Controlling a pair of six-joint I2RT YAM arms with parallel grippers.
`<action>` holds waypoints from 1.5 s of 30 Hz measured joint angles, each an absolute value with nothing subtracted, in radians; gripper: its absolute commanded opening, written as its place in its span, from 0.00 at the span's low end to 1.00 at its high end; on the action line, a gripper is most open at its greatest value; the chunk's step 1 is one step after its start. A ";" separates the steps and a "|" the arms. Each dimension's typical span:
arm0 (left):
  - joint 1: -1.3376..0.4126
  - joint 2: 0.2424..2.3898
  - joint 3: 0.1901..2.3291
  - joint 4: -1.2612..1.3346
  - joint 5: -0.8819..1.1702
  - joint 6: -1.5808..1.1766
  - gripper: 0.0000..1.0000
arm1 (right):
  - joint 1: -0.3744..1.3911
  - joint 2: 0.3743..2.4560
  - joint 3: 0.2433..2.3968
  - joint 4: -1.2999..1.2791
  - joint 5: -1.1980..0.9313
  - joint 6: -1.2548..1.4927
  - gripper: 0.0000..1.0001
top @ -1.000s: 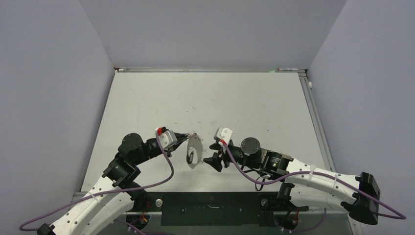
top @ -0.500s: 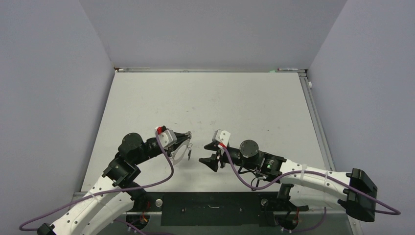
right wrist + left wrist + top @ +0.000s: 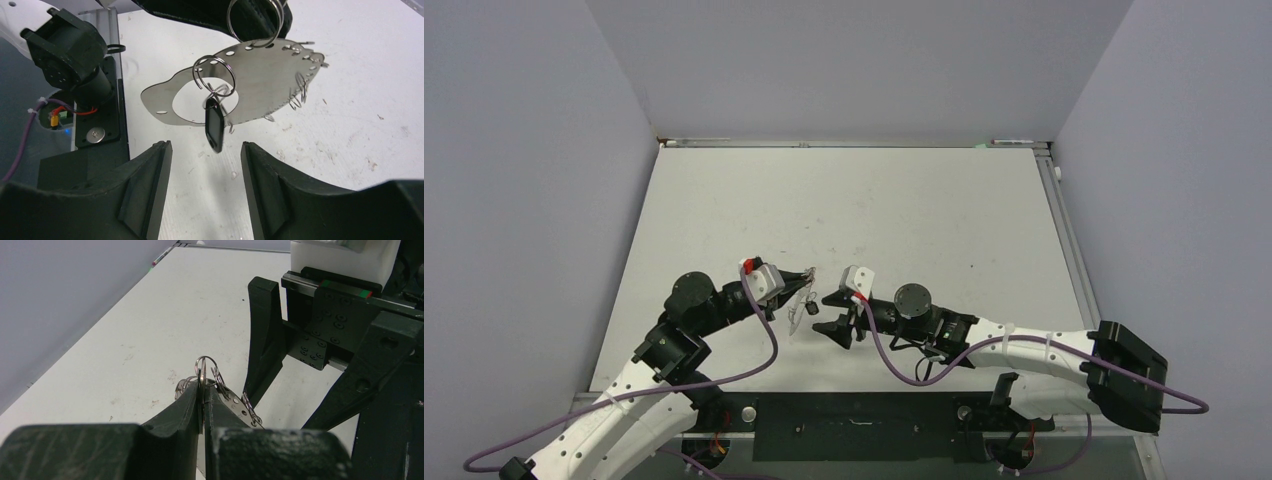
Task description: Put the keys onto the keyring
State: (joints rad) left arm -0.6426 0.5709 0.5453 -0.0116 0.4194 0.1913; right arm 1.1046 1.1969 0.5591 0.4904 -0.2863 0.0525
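Left hand point(image 3: 202, 390) clamping the thin silvery-grey metal keyring point(image 3: 260, 85) aloft, right hand point(image 3: 205, 146) gaping near its dangling small black-headed key point(image 3: 215, 125), seemingly lining up a grasp needing centred closing.

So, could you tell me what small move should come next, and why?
Probably ease the open right end effector forward until its fingers flank the black key. The key hangs from the keyring, held by the shut left end effector, just ahead of that gap.
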 measured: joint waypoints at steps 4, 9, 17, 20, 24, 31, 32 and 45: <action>-0.643 0.571 0.545 -0.011 0.419 0.191 0.00 | 1.105 1.218 0.560 0.535 -0.310 0.053 0.52; -0.643 0.571 0.545 -0.012 0.419 0.191 0.00 | 1.105 1.246 0.569 0.562 -0.332 0.054 0.47; -0.643 0.571 0.545 -0.012 0.419 0.191 0.00 | 1.100 1.274 0.603 0.577 -0.322 0.049 0.12; -0.643 0.572 0.545 -0.012 0.419 0.191 0.00 | 1.100 1.274 0.606 0.579 -0.319 0.043 0.05; -0.643 0.574 0.545 -0.012 0.418 0.191 0.00 | 1.100 1.274 0.606 0.577 -0.319 0.033 0.05; -0.643 0.603 0.546 -0.012 0.401 0.182 0.00 | 1.093 1.234 0.606 0.506 -0.280 -0.007 0.05; -0.643 0.615 0.551 -0.013 0.392 0.169 0.00 | 1.087 1.225 0.607 0.489 -0.268 -0.013 0.05; -0.664 0.946 0.722 -0.033 0.156 -0.048 0.00 | 0.886 1.218 0.749 0.167 -0.172 -0.069 0.05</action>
State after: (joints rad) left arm -0.6643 0.9459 0.7223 -0.0334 0.1558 -0.0483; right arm 0.8856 1.2179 0.7490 0.1669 -0.1722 -0.0692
